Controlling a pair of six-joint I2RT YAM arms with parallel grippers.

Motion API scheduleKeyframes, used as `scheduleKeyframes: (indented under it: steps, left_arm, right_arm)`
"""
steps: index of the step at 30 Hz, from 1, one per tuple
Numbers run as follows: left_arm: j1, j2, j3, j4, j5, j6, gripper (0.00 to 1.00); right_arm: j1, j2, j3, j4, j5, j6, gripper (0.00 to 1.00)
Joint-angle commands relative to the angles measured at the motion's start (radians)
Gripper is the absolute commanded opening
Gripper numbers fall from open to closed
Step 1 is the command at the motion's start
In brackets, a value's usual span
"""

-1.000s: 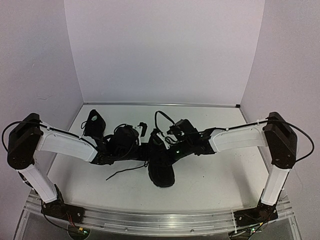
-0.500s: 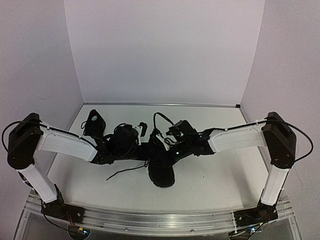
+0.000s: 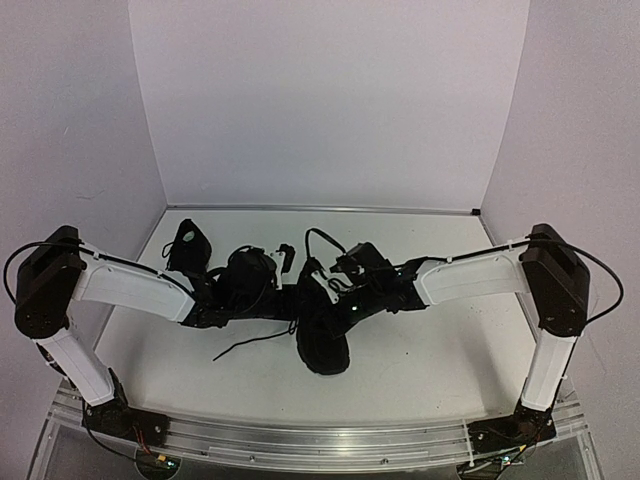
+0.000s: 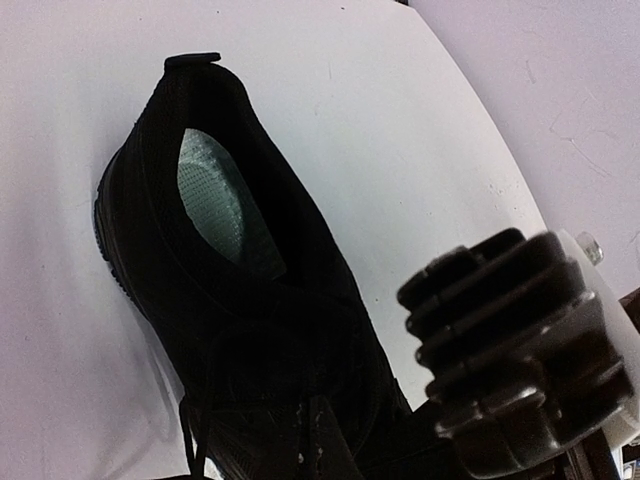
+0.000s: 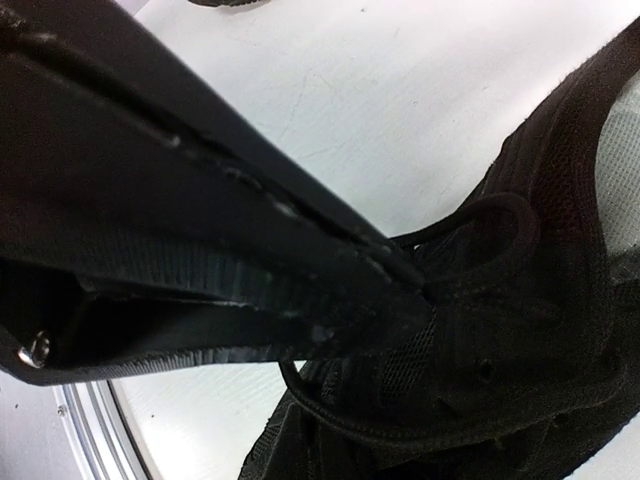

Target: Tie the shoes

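With the right gripper (image 5: 425, 295), pinched a lace (image 5: 500, 215) tight, both fingers meeting at the tips and a loop standing out just past them. Reached in from the right over the laced front of the near shoe (image 3: 322, 340), which lay mid-surface (image 3: 430, 350) with its rounded end toward the arm bases. Showed, in the right wrist view, that shoe's mesh upper and a strip of pale insole at the right edge. Had a loose lace end (image 3: 250, 345) lying on the surface just left of the near shoe.

Could not tell the opening of the left gripper (image 4: 500, 370): caught only one ribbed, blurred finger at the lower right of its wrist view. Held it close over the laced end of the near shoe. Found that shoe upright, heel tab away from the camera, greenish insole showing, with bare surface around its heel.
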Motion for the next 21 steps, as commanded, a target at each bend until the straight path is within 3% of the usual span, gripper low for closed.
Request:
scheduleKeyframes:
  steps: [1, 3, 5, 7, 10, 15, 21]
  left_arm:
    - [0.036, -0.033, 0.038, -0.030, 0.037, 0.010, 0.26]
    - [0.072, -0.065, 0.024, -0.052, 0.091, 0.030, 0.53]
    - [0.094, -0.120, 0.006, -0.107, 0.085, 0.065, 0.70]
    - [0.104, -0.188, -0.019, -0.150, 0.067, 0.120, 0.82]
    - [0.109, -0.271, -0.020, -0.295, -0.028, 0.173, 0.92]
    - [0.109, -0.281, 0.057, -0.623, -0.139, 0.197, 0.92]
    - [0.079, -0.163, 0.088, -0.788, -0.039, 0.205, 0.77]
  right_arm:
    - [0.010, -0.050, 0.020, -0.017, 0.011, -0.002, 0.00]
    - [0.009, -0.085, 0.009, -0.020, 0.023, 0.006, 0.00]
    - [0.008, -0.120, -0.004, -0.025, 0.044, 0.020, 0.00]
    - [0.006, -0.149, -0.013, -0.035, 0.069, 0.034, 0.00]
    - [-0.005, -0.173, -0.024, -0.048, 0.089, 0.056, 0.00]
    - [-0.035, -0.186, -0.033, -0.061, 0.096, 0.085, 0.00]
    - [-0.051, -0.175, -0.030, -0.068, 0.095, 0.091, 0.00]
